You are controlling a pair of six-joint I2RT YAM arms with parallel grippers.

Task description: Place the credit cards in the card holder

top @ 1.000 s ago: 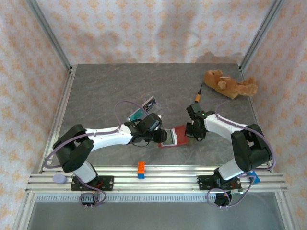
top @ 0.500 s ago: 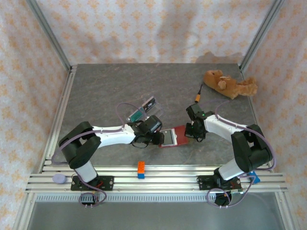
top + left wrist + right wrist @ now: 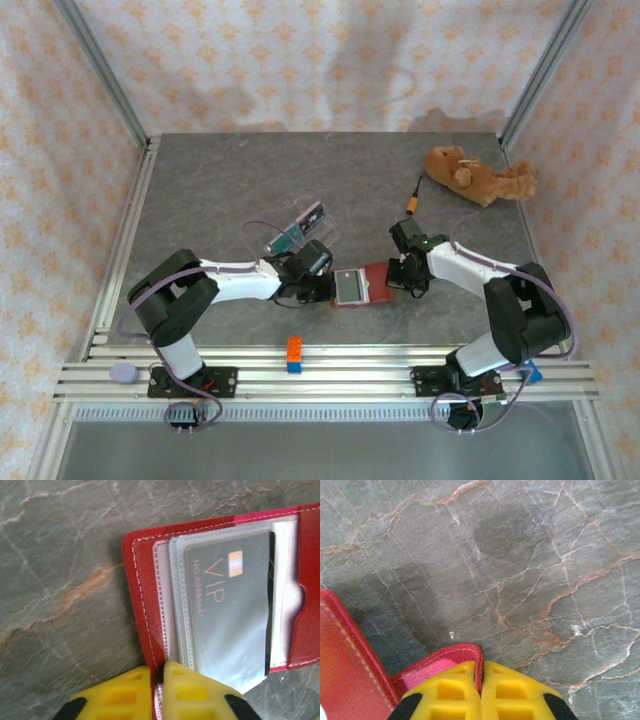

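Observation:
The red card holder (image 3: pixel 372 284) lies open on the table between both arms, its pale inside (image 3: pixel 350 288) facing up. In the left wrist view a grey "VIP" credit card (image 3: pixel 227 610) sits in a clear sleeve of the card holder (image 3: pixel 145 600). My left gripper (image 3: pixel 160 669) is shut on the holder's left edge, and it meets the wallet's left side in the top view (image 3: pixel 325 284). My right gripper (image 3: pixel 481 669) is shut on the red flap (image 3: pixel 447 661) at the holder's right side (image 3: pixel 401 273). A teal card (image 3: pixel 286 240) and a dark card (image 3: pixel 314 214) lie in a clear tray.
The clear tray (image 3: pixel 300 228) stands just behind my left wrist. A brown teddy (image 3: pixel 478 175) lies at the back right, with an orange-handled screwdriver (image 3: pixel 412 204) near it. An orange and blue block (image 3: pixel 295 353) sits on the front rail, a small grey disc (image 3: pixel 122 372) at the front left.
The left arm's elbow has swung right and nearer the wallet. The card holder's pale inside now shows wider and flatter. The right arm has barely moved.

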